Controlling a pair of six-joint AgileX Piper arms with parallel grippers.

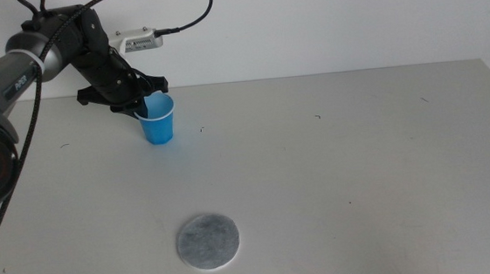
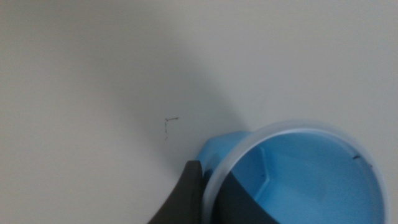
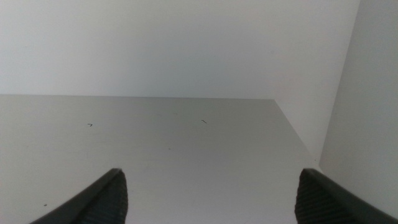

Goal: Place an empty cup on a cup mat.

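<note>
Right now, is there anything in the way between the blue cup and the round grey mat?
No, nothing visible. The left gripper is at the cup's rim, one jaw outside the wall, one inside. Only bare table lies between the cup and the cup mat.

1. Bright, even light fills the room; the table (image 1: 335, 165) looks pale, without glare.
2. The cup (image 1: 157, 119) throws only a faint, soft shadow.
3. Up close in the left wrist view, the cup's rim is blurred.

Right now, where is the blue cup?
In the middle view the cup stands left of the table's centre, its rim pinched by the left gripper, well behind the mat.
</note>
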